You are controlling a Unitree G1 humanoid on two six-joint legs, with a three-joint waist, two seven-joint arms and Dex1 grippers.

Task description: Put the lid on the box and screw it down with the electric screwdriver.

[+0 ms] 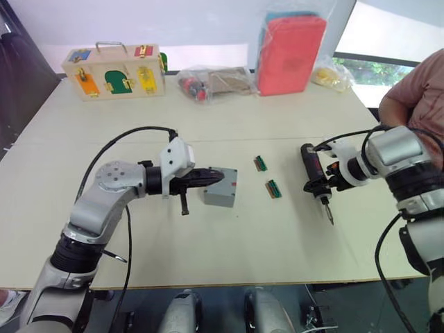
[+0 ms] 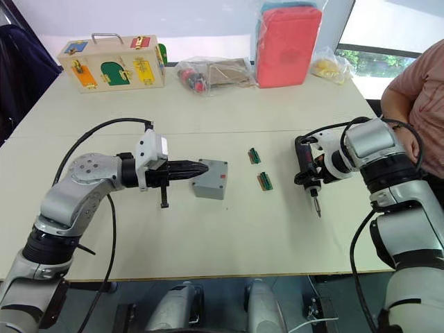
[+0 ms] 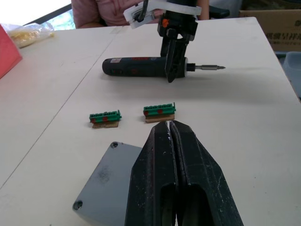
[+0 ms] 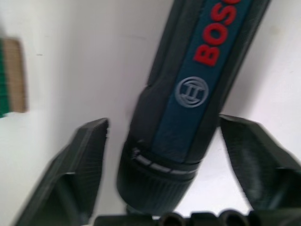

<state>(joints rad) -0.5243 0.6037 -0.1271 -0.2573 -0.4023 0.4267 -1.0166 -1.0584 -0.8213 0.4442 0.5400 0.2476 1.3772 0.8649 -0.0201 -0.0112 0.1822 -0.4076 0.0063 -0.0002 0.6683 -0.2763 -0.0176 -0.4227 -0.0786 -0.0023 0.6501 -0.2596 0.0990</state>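
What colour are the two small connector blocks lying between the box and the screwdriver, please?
Green connector blocks on tan bases, clearest in the left wrist view.

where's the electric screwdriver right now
The electric screwdriver lies on the table's right side, between the open right hand's fingers, just right of two green connector blocks.

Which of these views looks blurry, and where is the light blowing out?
Right wrist view: soft with blur, the electric screwdriver smeared between the right gripper's open fingers. Left wrist view: sharp, faint shadow under the screwdriver. Left eye view: window behind the red case is washed out white; the table is evenly lit.
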